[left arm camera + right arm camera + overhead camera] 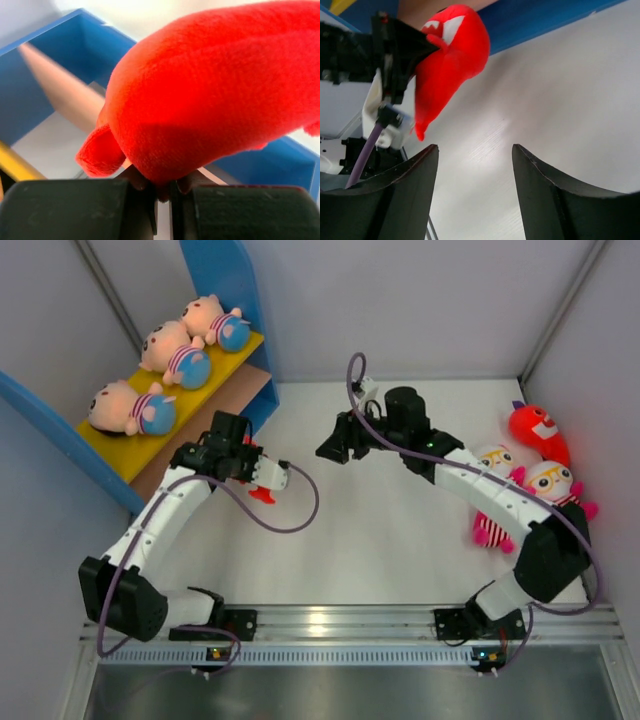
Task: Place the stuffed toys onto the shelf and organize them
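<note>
Seven stuffed toys show in all: three peach dolls, two red creatures and two white owls. The dolls [205,320] [175,352] [130,408] lie in a row on the yellow upper board [100,443] of the shelf [225,280] at the far left.

One red creature [215,90] is pinched at its lower edge by the left hand [162,192], fingers pressed together on the plush, just beside the shelf's far blue panel. From above, that toy is almost wholly hidden under the hand.

The other red creature [538,432] lies at the far right of the surface [380,530]. The two owls [495,458] [550,480] lie next to it, partly covered by the right arm.

The right hand [475,150] is spread and grips nothing, above the bare middle of the surface.

Only a strip of the tan lower board [240,390] shows beneath the yellow one.
</note>
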Robot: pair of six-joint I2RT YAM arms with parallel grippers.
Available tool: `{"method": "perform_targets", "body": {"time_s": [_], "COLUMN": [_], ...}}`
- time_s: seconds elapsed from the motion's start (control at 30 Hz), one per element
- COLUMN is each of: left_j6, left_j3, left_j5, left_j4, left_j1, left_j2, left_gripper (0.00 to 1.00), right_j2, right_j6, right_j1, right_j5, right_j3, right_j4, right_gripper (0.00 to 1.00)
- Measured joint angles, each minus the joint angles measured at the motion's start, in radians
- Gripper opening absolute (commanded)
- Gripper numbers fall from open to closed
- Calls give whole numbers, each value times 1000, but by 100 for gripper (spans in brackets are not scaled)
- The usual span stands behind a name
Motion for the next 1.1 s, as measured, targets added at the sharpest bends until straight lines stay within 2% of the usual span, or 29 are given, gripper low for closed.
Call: {"method": "perform_targets", "body": {"time_s": [0.2,0.33,0.5,0.73,0.87,1.1], "left_j6": [223,354,381,334,290,209], "left_j3": [-212,-252,-136,0,70,272], "left_j5": [-154,-267,-391,-522,-556,-597], "left_j4": [-35,-58,-55,-44,-51,-43], "left_j1": [-66,-83,-98,-110,-105,-106], "left_j2": [-124,-138,-1,140,232,413], "left_gripper": [0,0,0,0,0,0], "right_j2": [254,306,307,307,308,410], "right_j6": [42,70,100,127,148,224], "right_j1": [-26,-2,53,74,74,70], "right_j5": [-32,-31,-32,-35,-36,-75], "right_j3": [196,232,224,145,97,129], "right_j4": [-11,13,65,127,161,306], "right_gripper": [63,65,67,68,72,71]}}
